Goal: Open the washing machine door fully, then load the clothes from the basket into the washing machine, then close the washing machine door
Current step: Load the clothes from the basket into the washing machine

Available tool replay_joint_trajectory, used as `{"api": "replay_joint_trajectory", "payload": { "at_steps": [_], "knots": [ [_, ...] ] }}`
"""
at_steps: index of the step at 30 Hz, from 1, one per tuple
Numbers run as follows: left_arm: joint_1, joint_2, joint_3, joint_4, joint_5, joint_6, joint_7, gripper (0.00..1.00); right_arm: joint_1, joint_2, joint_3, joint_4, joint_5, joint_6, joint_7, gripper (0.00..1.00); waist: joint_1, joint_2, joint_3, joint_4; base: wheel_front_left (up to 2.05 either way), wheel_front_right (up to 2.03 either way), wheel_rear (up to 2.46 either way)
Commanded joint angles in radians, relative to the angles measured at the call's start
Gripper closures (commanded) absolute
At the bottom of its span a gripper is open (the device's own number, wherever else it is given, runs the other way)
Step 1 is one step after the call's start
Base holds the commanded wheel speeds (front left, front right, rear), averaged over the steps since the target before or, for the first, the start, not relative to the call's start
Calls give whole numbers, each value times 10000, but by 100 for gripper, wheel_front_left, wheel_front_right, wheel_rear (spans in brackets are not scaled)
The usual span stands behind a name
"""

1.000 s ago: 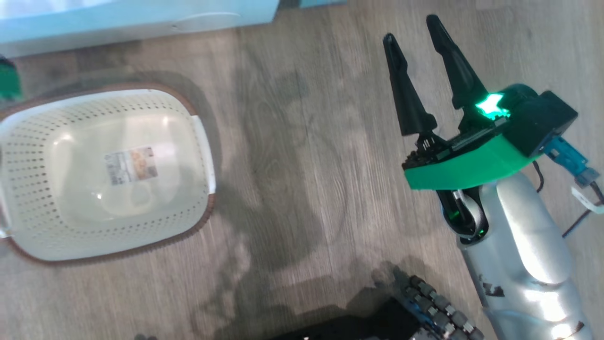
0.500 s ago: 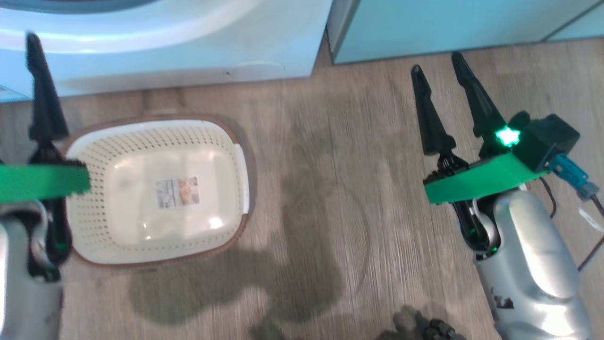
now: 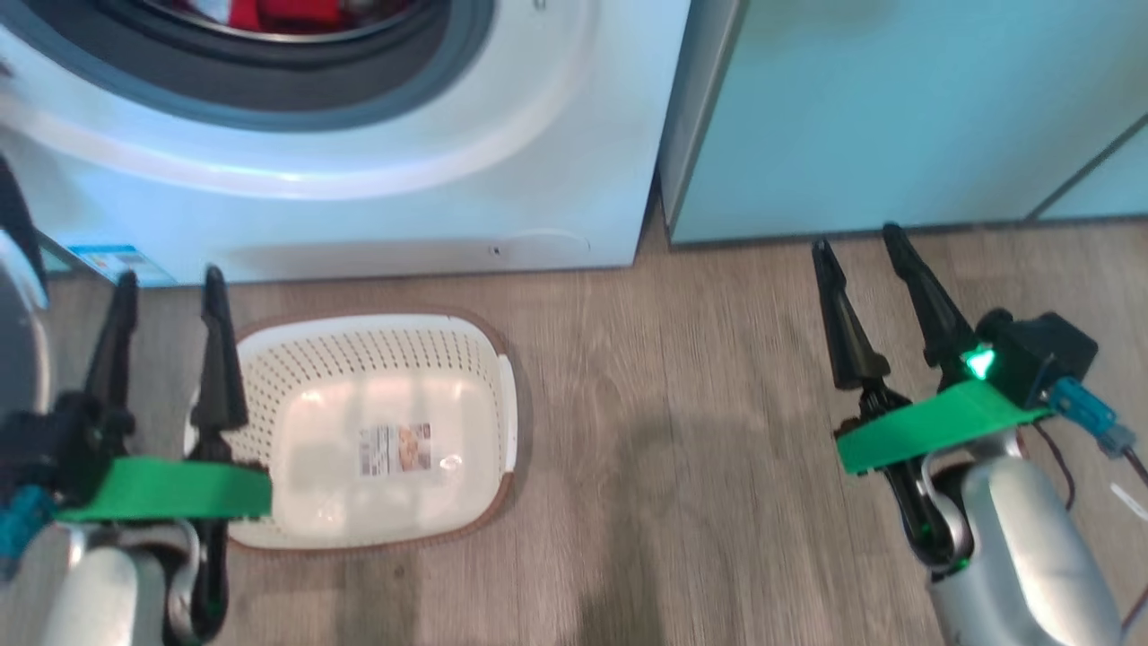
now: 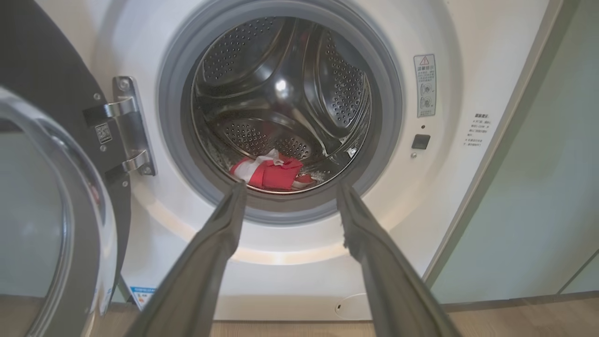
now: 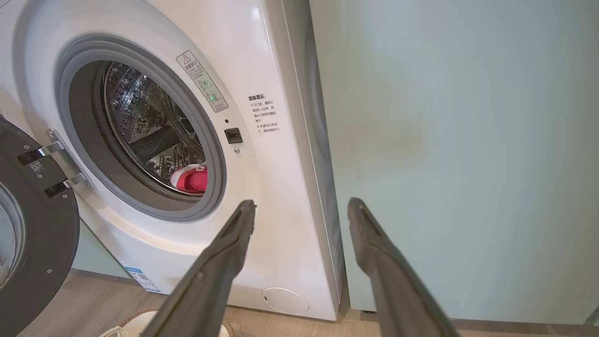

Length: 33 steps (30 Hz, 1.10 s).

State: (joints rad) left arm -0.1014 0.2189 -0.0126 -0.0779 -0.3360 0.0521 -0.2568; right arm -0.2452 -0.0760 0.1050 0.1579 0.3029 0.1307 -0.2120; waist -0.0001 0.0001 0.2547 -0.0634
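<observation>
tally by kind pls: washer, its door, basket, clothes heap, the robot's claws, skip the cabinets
washing machine: 1
door, swung open: 1
basket, empty: 1
heap of red clothes in the drum: 1 (single garments cannot be told apart)
claws, left claw and right claw: 2
total: 6
</observation>
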Motion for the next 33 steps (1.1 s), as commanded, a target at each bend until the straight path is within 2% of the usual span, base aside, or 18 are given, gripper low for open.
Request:
{"api": "replay_joint_trajectory", "payload": {
  "at_steps": [1, 11, 22, 33],
  "knots": [
    [42, 42, 306, -205, 141, -82, -48, 0, 176, -52, 87, -472, -102, 0, 96, 0, 1, -1, -575, 173, 0, 0, 0],
    [727, -217, 174, 189, 174, -342, -49, 0, 1118, 25, -113, -1089, -283, 0, 653, 0, 1, -1, -1531, 302, 0, 0, 0],
    [1235, -29, -107, 303, 162, -489, 304, 0, 2064, 128, -348, -1745, -438, 0, 1130, 0, 1, -1, -2255, 188, 0, 0, 0],
    [1669, -19, -69, 169, 41, -204, 682, 0, 2468, 213, -514, -2084, -501, 0, 1321, 0, 1, -1, -2515, 132, 0, 0, 0]
  ]
}}
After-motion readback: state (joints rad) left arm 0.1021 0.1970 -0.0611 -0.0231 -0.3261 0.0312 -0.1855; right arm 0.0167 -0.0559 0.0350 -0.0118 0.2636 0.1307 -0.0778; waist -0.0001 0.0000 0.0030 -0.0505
